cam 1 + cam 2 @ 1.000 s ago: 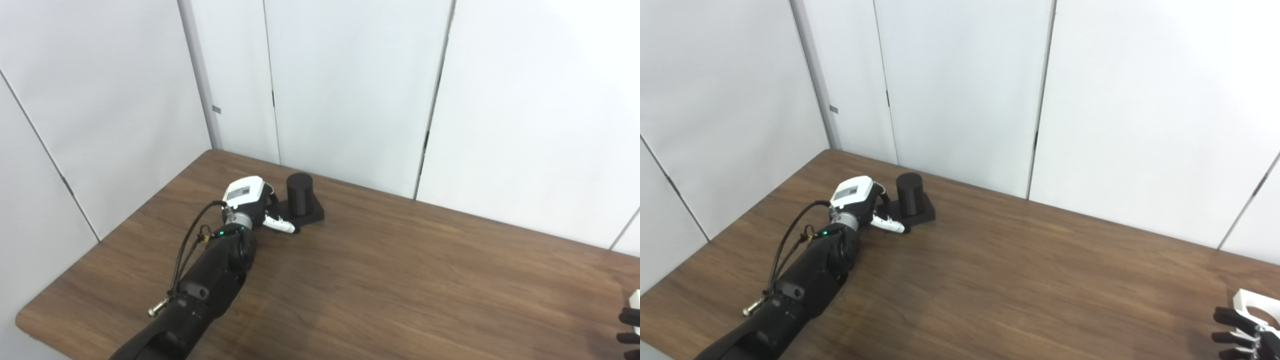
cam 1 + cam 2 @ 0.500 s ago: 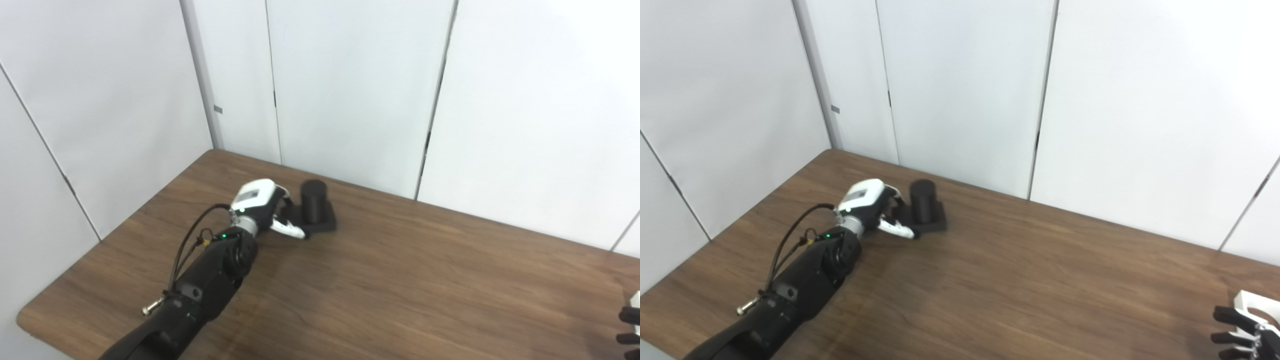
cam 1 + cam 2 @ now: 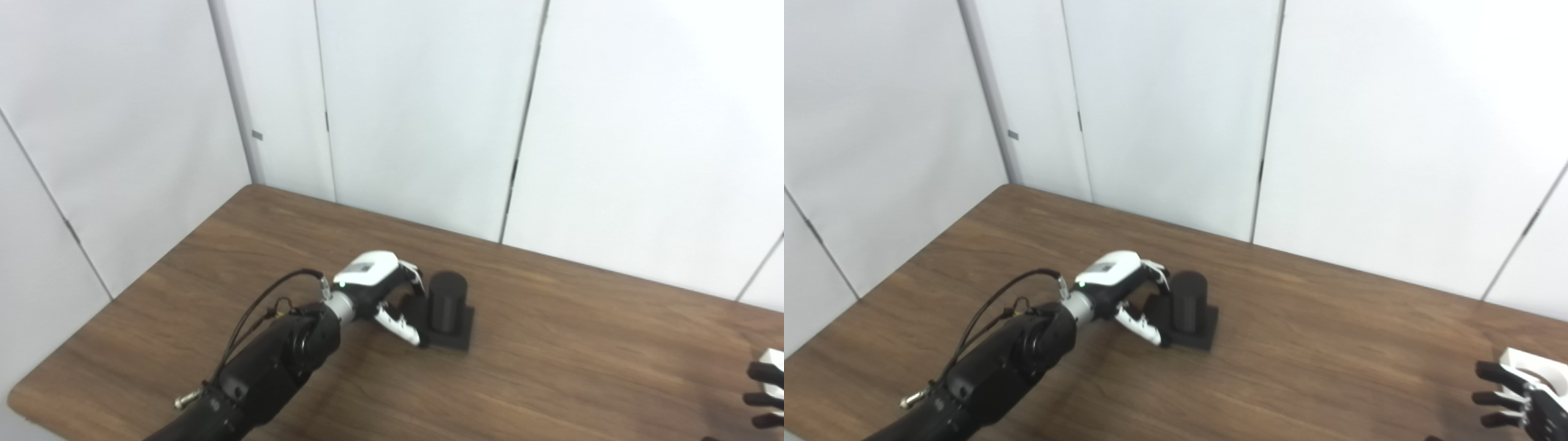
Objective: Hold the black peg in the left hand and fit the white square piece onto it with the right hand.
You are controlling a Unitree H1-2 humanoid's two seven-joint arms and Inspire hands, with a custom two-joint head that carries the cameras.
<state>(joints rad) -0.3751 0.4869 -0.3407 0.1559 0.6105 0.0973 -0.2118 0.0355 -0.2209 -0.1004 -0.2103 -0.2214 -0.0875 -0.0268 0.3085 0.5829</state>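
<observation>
Fingers (image 3: 1142, 324) of my left hand (image 3: 383, 293) are spread around the near-left side of the black peg (image 3: 447, 301), touching its square base, though I cannot tell that they truly clamp it. Peg stands upright on the tabletop (image 3: 551, 367), long axis vertical, just right of that hand. Far right, well apart, my right hand (image 3: 1516, 401) has its fingers apart over the white square piece (image 3: 1534, 367), not closed on it.
</observation>
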